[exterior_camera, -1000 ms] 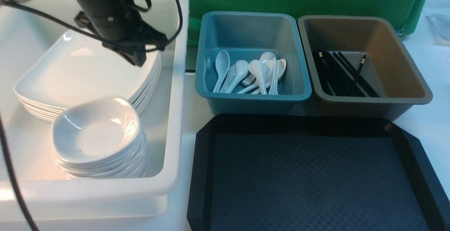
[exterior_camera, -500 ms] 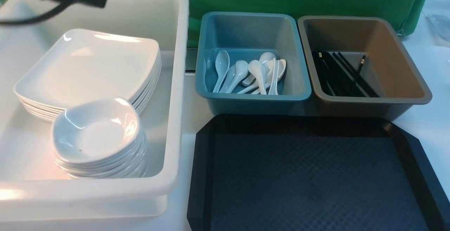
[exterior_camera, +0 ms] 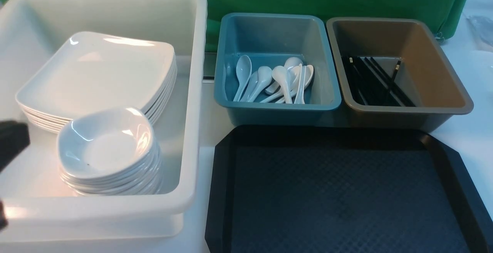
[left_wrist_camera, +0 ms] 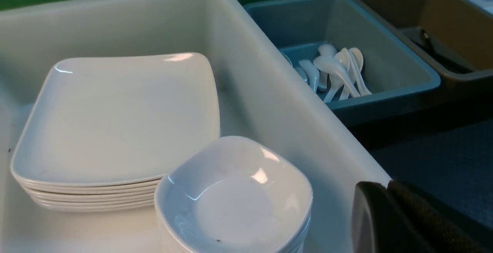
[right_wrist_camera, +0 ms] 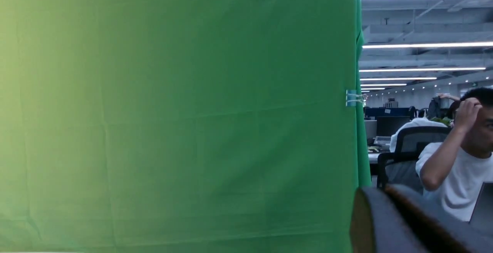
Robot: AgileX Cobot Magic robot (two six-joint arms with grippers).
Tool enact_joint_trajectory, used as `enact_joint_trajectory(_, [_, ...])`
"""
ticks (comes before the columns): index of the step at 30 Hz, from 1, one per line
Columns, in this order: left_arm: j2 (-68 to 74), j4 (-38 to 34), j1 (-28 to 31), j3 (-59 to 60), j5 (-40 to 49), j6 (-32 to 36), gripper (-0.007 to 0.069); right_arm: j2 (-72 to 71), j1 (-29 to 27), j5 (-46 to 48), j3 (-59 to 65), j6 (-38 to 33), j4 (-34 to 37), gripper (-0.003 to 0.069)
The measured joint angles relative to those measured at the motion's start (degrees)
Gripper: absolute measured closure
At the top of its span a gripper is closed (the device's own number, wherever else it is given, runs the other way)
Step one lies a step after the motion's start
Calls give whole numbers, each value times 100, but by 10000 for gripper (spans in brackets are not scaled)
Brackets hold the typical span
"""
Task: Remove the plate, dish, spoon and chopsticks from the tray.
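Nothing you can actually read here, tbh. There's a tiny green sign [right_wrist_camera: 474, 84] way out beyond your right gripper [right_wrist_camera: 383, 189], but it's too small to make out any wording.
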Motion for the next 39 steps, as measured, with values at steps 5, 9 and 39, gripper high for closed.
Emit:
enact_joint_trajectory(5, [-651, -30, 0, 642, -484, -187, 613, 0, 0, -33, 6, 0, 0, 569])
enact_joint_trajectory(9, [-665, -30, 0, 660, -696, -232, 613, 0, 0, -33, 6, 0, 0, 561])
enact_joint_trajectory(39, [-730, 519, 0, 695, -1136, -126, 610, 0, 0, -54, 6, 0, 0, 495])
